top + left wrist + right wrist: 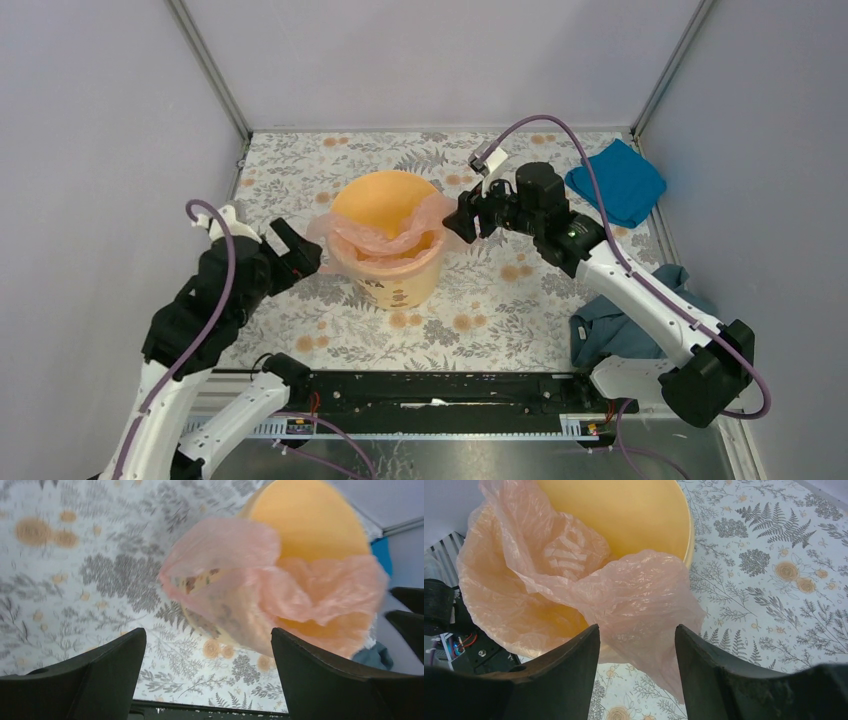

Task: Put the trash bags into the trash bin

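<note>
A floral worktop [520,300] sits between grey walls. The yellow-orange trash bin [400,285] stands upright near its middle. The pale pink trash bag [378,238] lies crumpled in the bin's mouth, with film spilling over the rim on both sides. The left tool [297,252] hovers just left of the bin, fingers wide apart, gripping nothing. The right tool [462,222], beside the right rim, is likewise spread and empty, facing the overhanging flap.
</note>
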Controlling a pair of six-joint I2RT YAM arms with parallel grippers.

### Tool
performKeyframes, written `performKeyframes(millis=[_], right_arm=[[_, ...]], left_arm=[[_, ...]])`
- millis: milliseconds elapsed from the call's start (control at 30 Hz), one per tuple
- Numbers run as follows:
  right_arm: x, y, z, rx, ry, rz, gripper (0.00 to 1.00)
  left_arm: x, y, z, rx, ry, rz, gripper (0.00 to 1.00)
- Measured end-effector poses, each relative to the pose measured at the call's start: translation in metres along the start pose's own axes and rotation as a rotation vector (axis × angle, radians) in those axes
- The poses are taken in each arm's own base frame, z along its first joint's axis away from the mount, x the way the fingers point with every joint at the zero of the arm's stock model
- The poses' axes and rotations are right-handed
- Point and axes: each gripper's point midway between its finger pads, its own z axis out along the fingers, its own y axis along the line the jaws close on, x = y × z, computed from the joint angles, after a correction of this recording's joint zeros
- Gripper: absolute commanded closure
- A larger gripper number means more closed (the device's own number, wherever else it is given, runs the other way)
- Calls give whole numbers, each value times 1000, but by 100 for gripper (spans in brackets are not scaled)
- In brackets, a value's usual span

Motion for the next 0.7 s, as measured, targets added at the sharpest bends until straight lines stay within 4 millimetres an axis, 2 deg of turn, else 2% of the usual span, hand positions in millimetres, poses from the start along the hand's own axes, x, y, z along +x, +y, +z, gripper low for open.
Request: performKeyframes(millis=[67, 133, 233, 300, 367, 467, 533, 700], right_arm=[[-1, 1, 1, -5, -8, 9, 43], [0, 3, 2, -15, -10, 23, 47], [0, 5, 3, -26, -14, 40, 48], [1, 6, 4, -32, -10, 51, 43], [2, 7, 5, -39, -6, 59, 36], [2, 9, 5, -49, -5, 62, 33], [3, 9, 5, -50, -3, 60, 37], [10, 8, 6, -46, 11, 57, 58]], left_arm=[[-20, -15, -12, 53, -38, 44, 1], [-34, -30, -14, 87, -57, 109, 2], [-48, -52, 3, 91, -40, 239, 1], [-48, -64, 21, 98, -13, 315, 1], [-38, -69, 40, 100, 46, 393, 1], [-26, -69, 50, 118, 98, 461, 1], [-22, -65, 50, 126, 106, 486, 1], [-18, -56, 50, 109, 102, 505, 1]])
